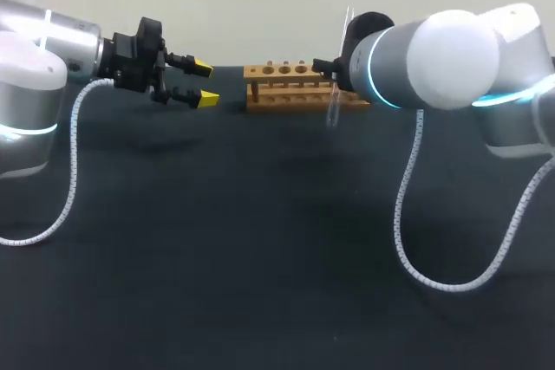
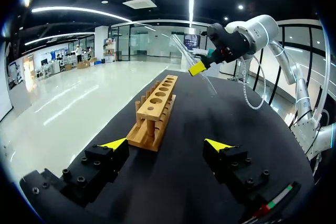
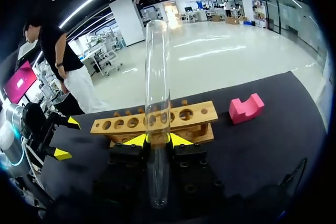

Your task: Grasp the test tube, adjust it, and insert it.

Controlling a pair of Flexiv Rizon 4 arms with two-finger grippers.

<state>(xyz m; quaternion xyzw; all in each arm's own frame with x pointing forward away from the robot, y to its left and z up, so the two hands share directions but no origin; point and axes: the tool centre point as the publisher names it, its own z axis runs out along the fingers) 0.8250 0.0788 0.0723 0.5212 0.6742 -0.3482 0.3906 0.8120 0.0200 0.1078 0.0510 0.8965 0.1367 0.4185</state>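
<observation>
- Right gripper [image 3: 157, 140] grips the tube [image 3: 156, 66] mid-length, leaving its lower end free for a hole
- Tube is held clearly tilted near the rack [image 3: 194, 116], not inserted
- Left gripper [image 1: 205, 82] hangs spread and empty by the rack, probably placed to help adjust the tube

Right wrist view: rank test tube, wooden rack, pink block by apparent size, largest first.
Top, too close to call: test tube and wooden rack. The tube is longest but thin and nearest the camera, held in the right tool; the rack is wider.
Smallest: pink block.
</observation>
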